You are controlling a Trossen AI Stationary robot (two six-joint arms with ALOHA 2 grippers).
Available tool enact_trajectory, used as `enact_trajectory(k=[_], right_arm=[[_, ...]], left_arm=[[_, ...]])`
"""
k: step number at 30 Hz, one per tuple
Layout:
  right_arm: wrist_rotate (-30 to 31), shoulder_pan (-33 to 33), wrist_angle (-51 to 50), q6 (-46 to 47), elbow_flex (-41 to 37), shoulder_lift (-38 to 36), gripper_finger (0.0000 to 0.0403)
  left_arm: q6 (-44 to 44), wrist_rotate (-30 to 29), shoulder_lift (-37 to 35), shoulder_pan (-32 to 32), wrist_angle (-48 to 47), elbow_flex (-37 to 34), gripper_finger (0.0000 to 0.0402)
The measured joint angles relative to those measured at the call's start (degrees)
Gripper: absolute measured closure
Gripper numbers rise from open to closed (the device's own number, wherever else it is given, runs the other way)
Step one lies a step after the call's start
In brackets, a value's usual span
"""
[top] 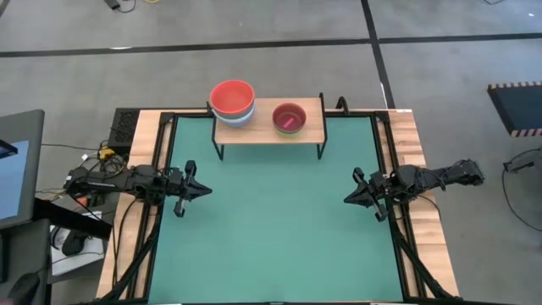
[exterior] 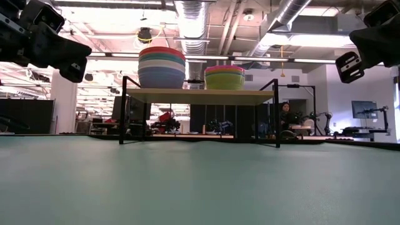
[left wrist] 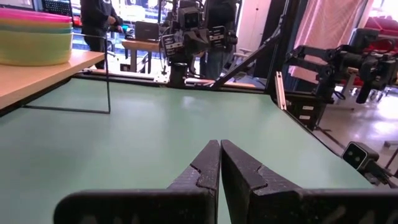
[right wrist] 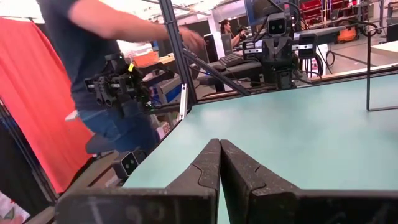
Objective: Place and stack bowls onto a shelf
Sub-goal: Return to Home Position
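The red-topped stack (top: 233,100) and magenta-topped stack (top: 290,117) of bowls are sitting on the shelf (top: 254,134); left gripper (top: 208,191) and right gripper (top: 346,200) are hovering clenched, empty, over opposite sides of the mat (top: 279,246)

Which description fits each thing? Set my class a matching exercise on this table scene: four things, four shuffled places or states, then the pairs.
Things
1. red-topped bowl stack
2. pink-topped bowl stack
3. left gripper
4. shelf

Descriptions
A. shut, over the table's left side
B. on the shelf's left end
C. at the table's far edge
D. on the shelf's right half

Pairs: 1-B, 2-D, 3-A, 4-C
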Motion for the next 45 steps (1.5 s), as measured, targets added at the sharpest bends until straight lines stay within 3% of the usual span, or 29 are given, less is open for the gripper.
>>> enact_trajectory(k=[45], right_arm=[[0.0,0.0,0.0,0.0,0.0,0.0,0.0364]], left_arm=[[0.0,0.0,0.0,0.0,0.0,0.0,0.0401]])
